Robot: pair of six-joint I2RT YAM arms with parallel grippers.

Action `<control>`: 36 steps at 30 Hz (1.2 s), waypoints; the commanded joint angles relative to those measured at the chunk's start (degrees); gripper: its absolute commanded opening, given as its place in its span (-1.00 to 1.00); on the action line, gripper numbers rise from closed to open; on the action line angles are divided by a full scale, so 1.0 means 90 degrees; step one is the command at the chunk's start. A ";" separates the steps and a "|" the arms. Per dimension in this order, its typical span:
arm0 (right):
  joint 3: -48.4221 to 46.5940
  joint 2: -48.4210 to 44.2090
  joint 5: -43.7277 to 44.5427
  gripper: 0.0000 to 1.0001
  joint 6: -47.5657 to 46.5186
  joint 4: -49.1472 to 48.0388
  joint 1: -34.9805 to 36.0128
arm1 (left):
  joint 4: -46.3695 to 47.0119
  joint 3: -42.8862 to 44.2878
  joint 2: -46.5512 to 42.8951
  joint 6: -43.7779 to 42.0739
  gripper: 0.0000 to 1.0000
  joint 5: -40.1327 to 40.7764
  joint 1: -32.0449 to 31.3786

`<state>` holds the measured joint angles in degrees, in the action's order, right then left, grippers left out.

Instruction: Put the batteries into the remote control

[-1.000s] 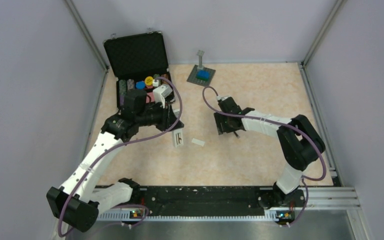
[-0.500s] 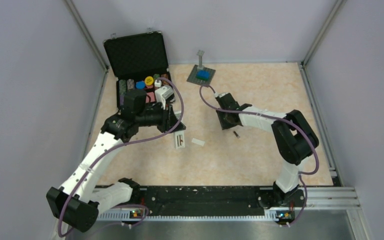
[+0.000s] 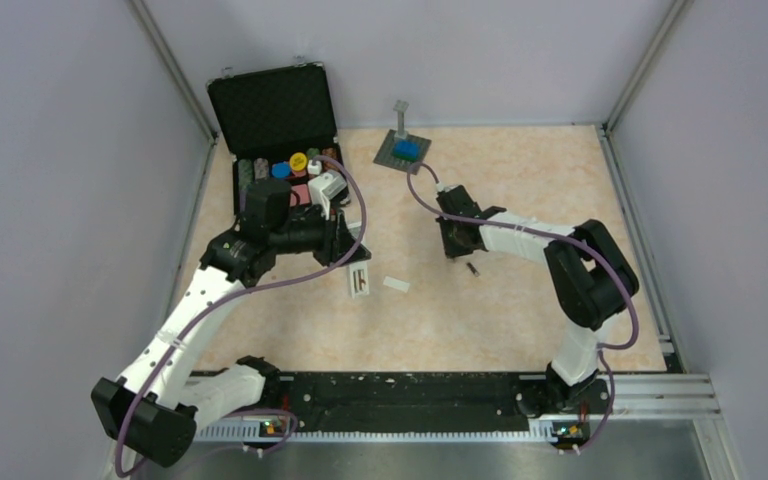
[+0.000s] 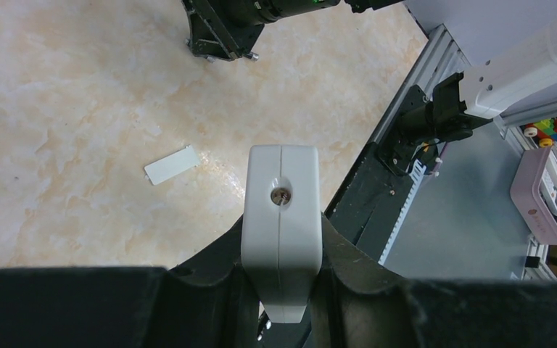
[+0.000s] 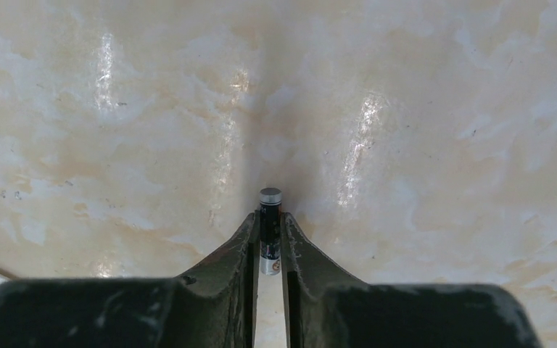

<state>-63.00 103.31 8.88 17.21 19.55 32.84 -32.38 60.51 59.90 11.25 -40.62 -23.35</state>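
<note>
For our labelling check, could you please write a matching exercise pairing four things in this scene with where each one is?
1 remote control
2 battery in right wrist view
3 white cover plate
4 black case

a lying loose on the table
b far left corner, lid open
c in the right gripper
d in the left gripper

Pairs: 1-d; 2-c; 3-a; 4-b

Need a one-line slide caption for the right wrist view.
Right claw pinching a small dark cylindrical battery, beige marbled tabletop behind.
</note>
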 commanded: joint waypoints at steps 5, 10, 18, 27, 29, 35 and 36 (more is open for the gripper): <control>0.0118 -0.0362 0.0087 -0.11 0.0398 0.0363 -0.0042 | 0.0422 -0.0049 -0.0200 0.0045 -1.00 0.0050 -0.0010; 0.0195 -0.0831 0.0162 0.09 0.0435 0.0422 -0.0045 | 0.0418 -0.0073 -0.0224 0.0051 -1.00 0.0107 -0.0013; 0.0170 -0.0780 0.0113 -0.06 0.0354 0.0505 -0.0045 | 0.0434 -0.0093 -0.0229 0.0052 -1.00 0.0155 -0.0010; -0.0020 -0.0319 0.0021 -0.27 0.0414 0.0384 -0.0045 | 0.0430 -0.0175 -0.0297 0.0058 -1.00 0.0259 -0.0012; -0.0119 -0.0144 0.0041 -0.28 0.0475 0.0365 -0.0045 | 0.0452 -0.0190 -0.0306 0.0067 -1.00 0.0270 -0.0012; -0.0208 0.0051 0.0264 -0.64 0.0946 0.0369 -0.0040 | 0.0462 -0.0221 -0.0389 0.0064 -1.00 0.0342 -0.0008; -0.0170 0.0009 0.0280 -0.74 0.1091 0.0384 -0.0045 | 0.0456 -0.0233 -0.0403 0.0060 -1.00 0.0369 -0.0012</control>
<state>-63.22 102.76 9.63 22.57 23.00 32.82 -31.22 58.54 58.24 11.88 -37.76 -23.35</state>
